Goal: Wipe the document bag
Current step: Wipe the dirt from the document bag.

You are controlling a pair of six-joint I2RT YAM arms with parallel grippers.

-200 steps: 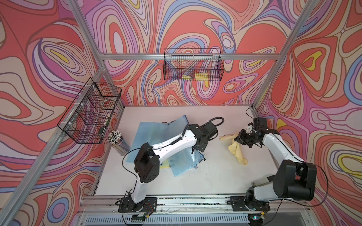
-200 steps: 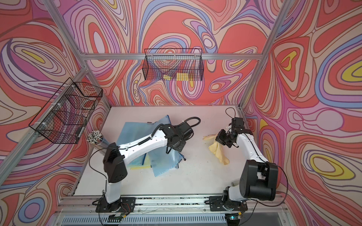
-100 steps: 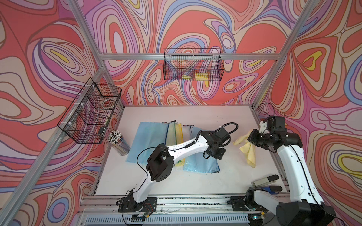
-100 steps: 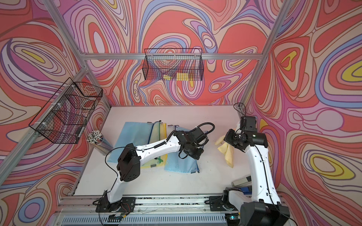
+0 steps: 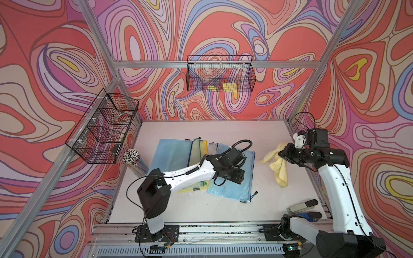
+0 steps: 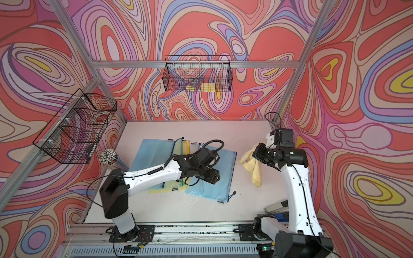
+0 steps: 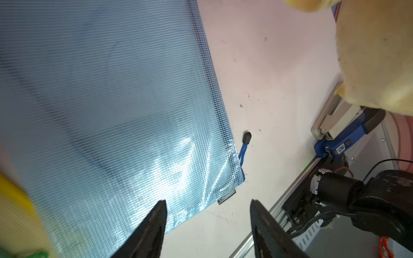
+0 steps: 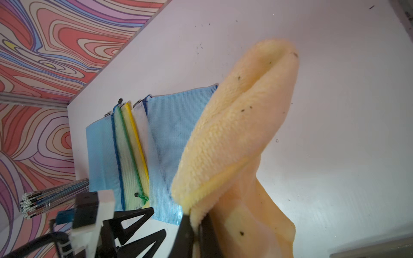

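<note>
On the table (image 5: 223, 129), two blue document bags (image 5: 237, 189), one gripped yellow cloth (image 5: 279, 169)

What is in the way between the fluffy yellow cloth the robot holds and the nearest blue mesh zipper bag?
Only bare white table lies between them. But the open left gripper hangs over the blue mesh zipper bag, covering part of it from the fluffy yellow cloth in the shut right gripper.

The blue see-through mesh zip document bag (image 5: 241, 189) (image 6: 214, 189) (image 7: 111, 100) is lying flat on the white table (image 5: 201, 212), blue pull cord (image 7: 243, 147) trailing off its near corner. The yellow fluffy cloth (image 5: 279, 165) (image 6: 253, 169) (image 8: 234, 134) is hanging folded just beside it, not touching it.
</note>
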